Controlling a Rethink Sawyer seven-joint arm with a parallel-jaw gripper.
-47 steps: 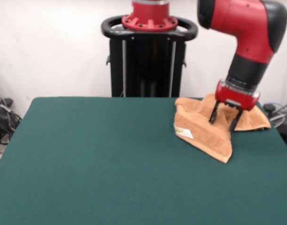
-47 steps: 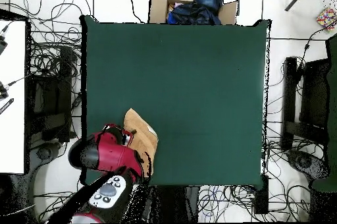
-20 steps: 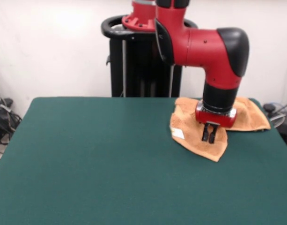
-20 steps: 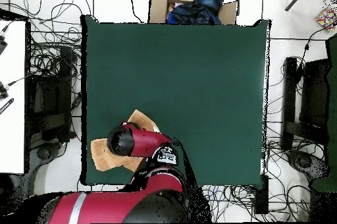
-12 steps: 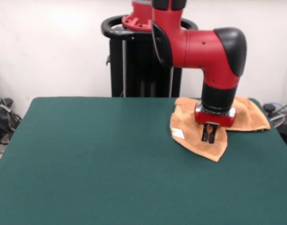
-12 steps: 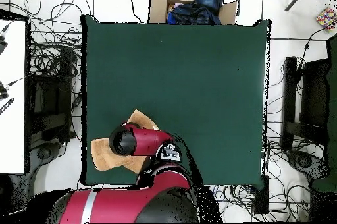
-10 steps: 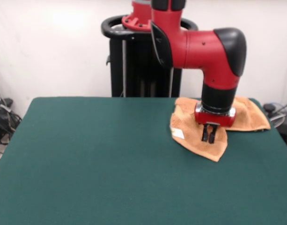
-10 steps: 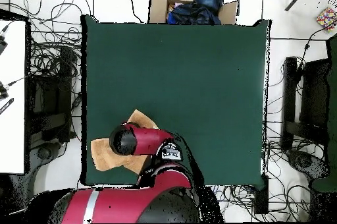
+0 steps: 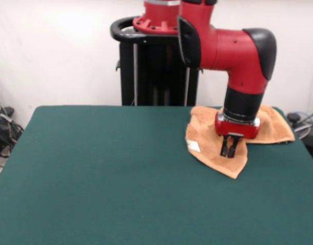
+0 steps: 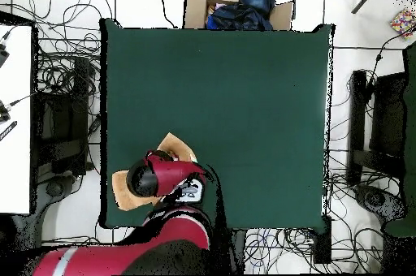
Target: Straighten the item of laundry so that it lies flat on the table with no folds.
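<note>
The orange-tan towel lies crumpled and folded at the far right corner of the green table, with one pointed corner toward the camera and a small white tag on its left fold. My gripper points straight down into the towel's middle, with its fingers pressed together on a pinch of cloth. In the overhead view the red arm covers the gripper. Only the towel's edges show there, near the table's left edge.
The black and red pedestal stands behind the table's far edge. A cardboard box with dark cloth sits beyond the opposite edge in the overhead view. Cables lie on the floor around the table.
The gripper went from open above the towel to shut on it. In the last half second the arm shifted slightly right in the front view, and the towel barely moved.
</note>
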